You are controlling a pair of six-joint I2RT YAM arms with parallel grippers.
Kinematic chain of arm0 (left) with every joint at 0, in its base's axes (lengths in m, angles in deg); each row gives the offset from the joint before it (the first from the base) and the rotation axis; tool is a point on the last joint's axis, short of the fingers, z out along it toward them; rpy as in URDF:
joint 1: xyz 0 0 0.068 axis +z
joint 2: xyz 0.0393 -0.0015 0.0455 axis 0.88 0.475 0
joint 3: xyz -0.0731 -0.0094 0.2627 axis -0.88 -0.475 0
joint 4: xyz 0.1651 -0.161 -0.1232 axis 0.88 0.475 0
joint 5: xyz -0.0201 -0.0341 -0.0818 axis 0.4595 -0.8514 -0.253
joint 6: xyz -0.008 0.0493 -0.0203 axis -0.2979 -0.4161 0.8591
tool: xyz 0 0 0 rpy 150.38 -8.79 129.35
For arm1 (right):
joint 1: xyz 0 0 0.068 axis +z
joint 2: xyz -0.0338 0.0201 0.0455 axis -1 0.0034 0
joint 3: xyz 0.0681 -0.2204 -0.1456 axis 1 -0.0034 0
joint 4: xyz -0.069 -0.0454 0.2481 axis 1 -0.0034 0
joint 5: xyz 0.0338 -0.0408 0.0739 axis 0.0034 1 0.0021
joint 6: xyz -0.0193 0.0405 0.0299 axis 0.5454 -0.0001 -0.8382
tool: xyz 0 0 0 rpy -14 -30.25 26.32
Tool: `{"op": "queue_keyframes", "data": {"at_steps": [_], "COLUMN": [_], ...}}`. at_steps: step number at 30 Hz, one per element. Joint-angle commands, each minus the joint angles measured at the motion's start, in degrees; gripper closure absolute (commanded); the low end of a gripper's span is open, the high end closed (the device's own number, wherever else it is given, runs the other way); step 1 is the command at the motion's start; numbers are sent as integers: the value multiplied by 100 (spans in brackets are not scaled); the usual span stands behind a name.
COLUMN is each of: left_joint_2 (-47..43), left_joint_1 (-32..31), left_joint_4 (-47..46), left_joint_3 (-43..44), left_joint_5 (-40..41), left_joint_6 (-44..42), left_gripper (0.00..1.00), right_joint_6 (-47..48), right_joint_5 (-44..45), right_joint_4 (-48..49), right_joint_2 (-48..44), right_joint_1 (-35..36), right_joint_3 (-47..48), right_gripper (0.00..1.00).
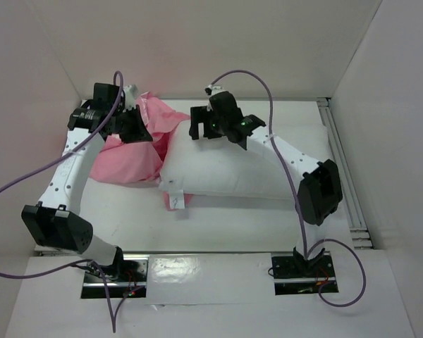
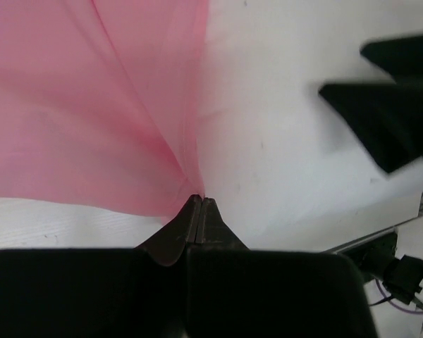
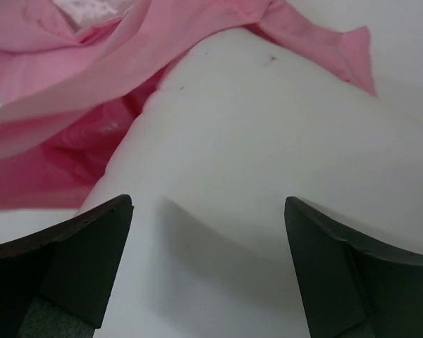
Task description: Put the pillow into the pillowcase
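Pillow [image 1: 233, 165]: lies lengthwise on the white table [image 1: 233, 229], centre to right, plump, nearly all of it bare. A small tag [image 1: 175, 201] hangs at its near left corner.

Pillowcase [image 1: 130, 158]: a crumpled pink heap to the left of the pillow, touching its left end. One fold runs out behind the pillow's far left corner. In the right wrist view the pink cloth [image 3: 56, 105] lies along the pillow's [image 3: 268, 141] end and beyond its top edge (whether that end sits inside the mouth of the case, I cannot tell). The rest of the pillow is plainly outside the case.

Left gripper [image 1: 137, 130]: above the pink heap. In its wrist view the jaws are pressed together [image 2: 199, 204], pinching a gathered fold of the pillowcase [image 2: 92, 105]; the cloth fans out taut from the pinch.

Right gripper [image 1: 204, 130]: over the pillow's left part. Its wrist view shows the jaws spread wide [image 3: 208, 208], with only white pillow surface beneath them and nothing gripped.
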Motion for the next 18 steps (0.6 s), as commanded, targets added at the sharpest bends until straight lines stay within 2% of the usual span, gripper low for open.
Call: {"op": "queue_keyframes", "data": {"at_steps": [1,3,4,6,11,18], "left_joint_2": [403,527,588,589,536,483], "left_joint_1": [44,97,97,97,157,158], "left_joint_4": [112,112,112,112,112,112], "left_joint_3": [527,582,582,582,398,283], "left_joint_5": [254,254,254,254,254,306], "left_joint_6": [221,222,222,275,275,328], "left_gripper": [100,100,100,100,100,100], "right_joint_6": [681,1312,1315,1858,2789,3178], "right_joint_5": [1054,1599,1775,2134,2427,2189], "right_joint_4": [-145,-84,-14,152,707,979], "right_joint_2": [-764,-984,-984,-1194,-1424,-941], "right_joint_1": [497,1181,1184,1727,2677,2925], "right_joint_3": [-392,-717,-815,-1104,-1939,-1949], "right_gripper": [4,0,0,0,0,0]}}
